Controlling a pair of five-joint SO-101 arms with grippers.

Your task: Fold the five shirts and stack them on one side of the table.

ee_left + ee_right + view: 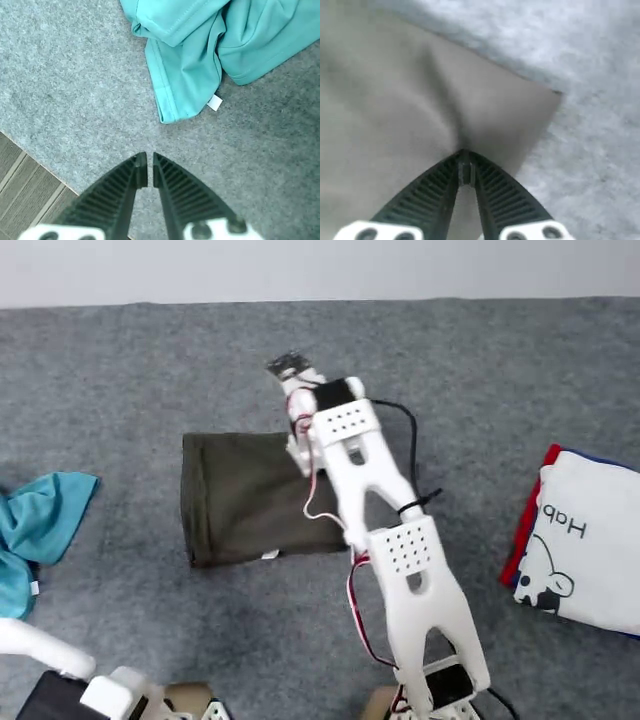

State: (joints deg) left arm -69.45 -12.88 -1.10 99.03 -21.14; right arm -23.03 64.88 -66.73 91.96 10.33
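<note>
Teal shirt (45,515) cut by frame edge, olive shirt (240,495) partly under right arm (400,540)

the high camera is fixed overhead, looking down on the worktop (130,360) from the arm-base side. the left wrist camera sights along the left pincer (150,170), close over the teal shirt (200,50) at the high view's left edge. the right wrist camera, behind the right pincer (465,170), sits even nearer over the olive shirt (395,100) at that view's centre.

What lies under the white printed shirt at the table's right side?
Under the white shirt a red edge and a blue edge stick out, so other garments lie beneath. How many is hidden.
</note>
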